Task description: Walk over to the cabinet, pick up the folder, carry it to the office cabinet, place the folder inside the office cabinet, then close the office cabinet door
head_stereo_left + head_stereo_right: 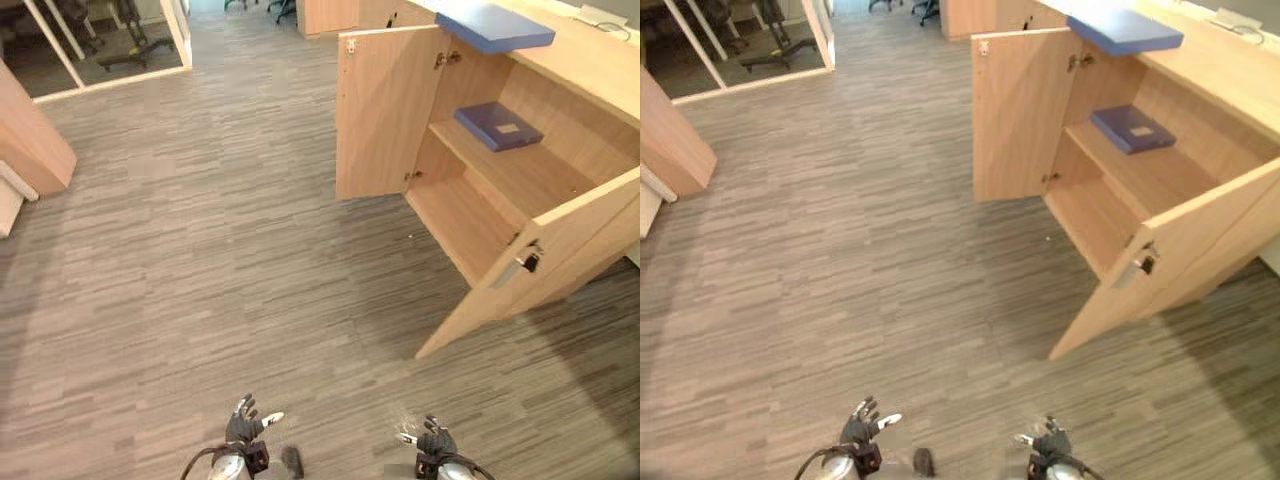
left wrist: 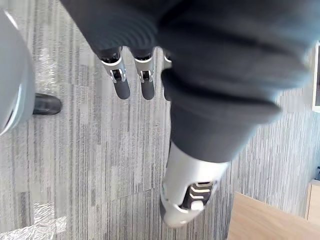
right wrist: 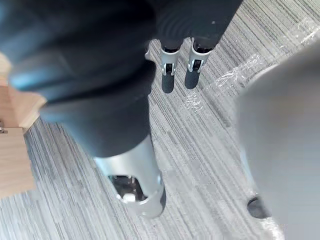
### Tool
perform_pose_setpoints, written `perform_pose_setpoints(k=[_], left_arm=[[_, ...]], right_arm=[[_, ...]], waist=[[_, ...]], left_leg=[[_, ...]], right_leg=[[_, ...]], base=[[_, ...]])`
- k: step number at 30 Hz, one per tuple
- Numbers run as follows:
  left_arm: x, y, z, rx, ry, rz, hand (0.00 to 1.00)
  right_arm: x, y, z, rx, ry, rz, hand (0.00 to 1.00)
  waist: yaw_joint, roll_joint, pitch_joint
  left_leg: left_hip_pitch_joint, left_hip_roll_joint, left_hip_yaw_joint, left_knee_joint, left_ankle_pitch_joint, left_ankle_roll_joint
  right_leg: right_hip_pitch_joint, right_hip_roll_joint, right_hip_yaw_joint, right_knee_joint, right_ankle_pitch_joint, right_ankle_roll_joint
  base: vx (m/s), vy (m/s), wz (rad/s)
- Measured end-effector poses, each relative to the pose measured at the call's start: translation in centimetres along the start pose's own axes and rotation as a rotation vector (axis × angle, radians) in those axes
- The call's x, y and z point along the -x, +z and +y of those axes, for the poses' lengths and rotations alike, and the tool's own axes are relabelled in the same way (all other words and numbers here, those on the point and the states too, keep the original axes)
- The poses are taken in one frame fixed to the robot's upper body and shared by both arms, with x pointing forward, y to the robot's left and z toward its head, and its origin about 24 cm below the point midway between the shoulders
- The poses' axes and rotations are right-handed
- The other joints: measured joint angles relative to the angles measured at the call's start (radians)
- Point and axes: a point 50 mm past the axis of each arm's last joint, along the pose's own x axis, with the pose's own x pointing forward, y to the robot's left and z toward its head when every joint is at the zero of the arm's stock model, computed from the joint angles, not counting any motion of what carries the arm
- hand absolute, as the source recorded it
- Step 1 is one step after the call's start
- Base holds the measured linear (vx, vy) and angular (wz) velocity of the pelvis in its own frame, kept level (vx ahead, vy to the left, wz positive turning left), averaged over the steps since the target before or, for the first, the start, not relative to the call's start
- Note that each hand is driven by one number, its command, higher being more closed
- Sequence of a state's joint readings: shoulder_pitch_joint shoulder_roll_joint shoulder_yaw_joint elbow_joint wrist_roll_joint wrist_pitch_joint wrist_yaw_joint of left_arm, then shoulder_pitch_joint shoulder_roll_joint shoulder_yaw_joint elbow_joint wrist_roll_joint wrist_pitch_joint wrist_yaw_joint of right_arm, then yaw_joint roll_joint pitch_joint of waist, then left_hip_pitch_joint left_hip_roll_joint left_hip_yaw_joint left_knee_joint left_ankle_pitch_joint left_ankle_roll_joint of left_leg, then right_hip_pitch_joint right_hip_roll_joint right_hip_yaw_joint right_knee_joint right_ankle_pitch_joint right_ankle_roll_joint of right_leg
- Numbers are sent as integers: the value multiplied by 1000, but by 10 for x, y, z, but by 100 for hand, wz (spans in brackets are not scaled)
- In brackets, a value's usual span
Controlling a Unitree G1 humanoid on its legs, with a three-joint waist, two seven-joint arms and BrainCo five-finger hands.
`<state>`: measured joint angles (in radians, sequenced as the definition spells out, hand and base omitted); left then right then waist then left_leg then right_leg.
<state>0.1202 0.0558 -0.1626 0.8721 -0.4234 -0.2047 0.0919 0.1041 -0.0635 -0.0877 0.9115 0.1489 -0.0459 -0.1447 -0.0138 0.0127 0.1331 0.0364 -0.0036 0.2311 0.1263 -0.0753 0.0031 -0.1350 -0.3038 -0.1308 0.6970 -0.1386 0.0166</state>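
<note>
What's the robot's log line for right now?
left hand open, empty | right hand open, empty | cabinet doors open | blue folder on upper shelf

left hand (image 1: pixel 243 424): low, fingers relaxed | right hand (image 1: pixel 435 438): low, fingers relaxed

Folder (image 1: pixel 498 126) on upper shelf (image 1: pixel 530 178) inside cabinet (image 1: pixel 590 70), ahead right.

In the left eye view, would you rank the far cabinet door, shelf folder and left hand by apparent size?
1. far cabinet door
2. shelf folder
3. left hand, though it is nearest the camera
</note>
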Motion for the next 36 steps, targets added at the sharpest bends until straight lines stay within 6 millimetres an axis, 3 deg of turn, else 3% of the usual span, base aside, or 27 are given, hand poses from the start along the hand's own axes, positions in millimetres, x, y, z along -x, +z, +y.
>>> perform_pose_setpoints(k=[1,2,4,6,8,10,11,12,13,14,17,19,22,23,24,27,31,33,34,35,36], left_arm=[[0,-1,1,-16,-9,6,0],[1,-3,2,-52,-24,15,0],[1,-3,2,-100,-43,15,0],[0,-5,3,-126,-46,36,0],[-1,-4,4,-130,-48,39,0],[-1,-6,5,-134,-47,46,0],[-1,-5,6,-137,-43,45,0],[-1,-7,6,-128,-35,54,0],[0,-13,3,-96,-26,75,0],[-1,-13,4,-85,-18,76,0],[-2,-12,1,-90,-19,79,0],[-2,-13,3,-86,-13,85,0],[-3,-10,9,-44,22,74,0],[-3,-8,15,-19,49,67,0],[-2,-8,23,-6,76,67,0],[1,-9,36,33,134,62,0],[4,-9,44,84,192,47,0],[5,-9,45,102,204,42,0],[5,-10,44,113,211,40,0],[6,-10,44,123,217,37,0],[6,-11,45,126,221,35,0]], right_arm=[[0,0,-2,-7,-6,0,0],[-1,1,-2,-4,-7,-4,0],[-2,6,1,-5,2,-15,0],[-3,10,5,-10,14,-26,0],[-3,11,6,-13,16,-27,0],[-3,10,8,-23,20,-24,0],[-2,7,9,-33,23,-15,0],[-2,8,7,-39,19,-14,0],[-5,15,3,-43,13,-28,0],[-6,18,5,-53,19,-34,0],[-5,9,2,-65,8,1,0],[-4,6,3,-67,10,10,0],[-3,0,3,-69,11,26,0],[-2,-2,1,-63,7,33,0],[-2,-4,1,-60,8,39,0],[-2,-10,-4,-68,-13,70,0],[-2,-13,-4,-74,-18,87,0],[-2,-13,-5,-80,-27,89,0],[-2,-13,-6,-86,-30,89,0],[-2,-14,-6,-91,-32,90,0],[-2,-14,-6,-94,-33,91,0]], waist=[[-6,-2,1],[-19,-1,2],[-34,2,2],[-38,8,19],[-38,8,28],[-37,0,30],[-39,-21,27],[-42,-11,31],[-37,26,26],[-34,35,27],[-41,28,34],[-45,20,28],[-52,14,24],[-44,23,23],[-30,21,24],[-14,18,27],[19,14,36],[23,12,47],[23,15,52],[23,19,54],[23,21,53]], left_leg=[[41,-13,0,-15,-2,10],[105,-25,-9,-39,-10,21],[147,-14,-41,-50,-18,32],[182,30,-66,-53,-21,27],[218,58,-70,-61,-29,15],[260,63,-65,-73,-52,-20],[283,49,-64,-77,-86,-53],[299,53,-64,-83,-102,-62],[297,92,-45,-82,-109,-71],[295,110,-36,-66,-104,-75],[314,151,-18,-64,-79,-104],[311,177,-25,-17,-78,-104],[169,233,-82,325,-84,-123],[64,294,-95,562,-15,-135],[1,333,-94,728,10,-139],[-91,328,-44,861,-102,-117],[-216,240,-68,597,-169,-106],[-227,176,-135,306,-131,-133],[-227,156,-163,130,-67,-141],[-232,151,-183,10,-18,-148],[-243,153,-190,-15,-11,-150]], right_leg=[[-23,-33,-30,90,22,-43],[-49,-64,-73,223,15,-43],[-74,-45,-137,282,-30,-29],[-102,58,-209,144,-85,-13],[-113,130,-202,-62,-80,-6],[-116,180,-151,-304,-5,4],[-111,191,-102,-413,153,-4],[-108,202,-93,-409,197,-73],[-116,244,-89,-409,189,-75],[-119,266,-90,-407,163,-78],[-94,301,-119,-393,109,-90],[-78,309,-144,-373,63,-99],[13,323,-193,-448,40,-97],[91,364,-203,-532,40,-97],[155,392,-197,-582,42,-96],[246,411,-152,-625,42,-95],[284,396,-64,-661,42,-95],[306,370,-25,-662,28,-86],[326,358,3,-663,13,-80],[344,354,29,-664,-4,-64],[356,353,41,-662,-17,-56]], base=[[483,327,7],[416,182,27],[426,88,40],[397,-32,47],[348,-117,29],[333,-212,17],[295,-218,11],[386,-219,-17],[407,-229,-38],[378,-211,-40],[235,-183,8],[249,-207,25],[198,-218,46],[185,-194,5],[214,-163,-6],[239,-79,-29],[239,12,-62],[266,108,-59],[314,143,-65],[320,159,-64],[259,156,-62]])
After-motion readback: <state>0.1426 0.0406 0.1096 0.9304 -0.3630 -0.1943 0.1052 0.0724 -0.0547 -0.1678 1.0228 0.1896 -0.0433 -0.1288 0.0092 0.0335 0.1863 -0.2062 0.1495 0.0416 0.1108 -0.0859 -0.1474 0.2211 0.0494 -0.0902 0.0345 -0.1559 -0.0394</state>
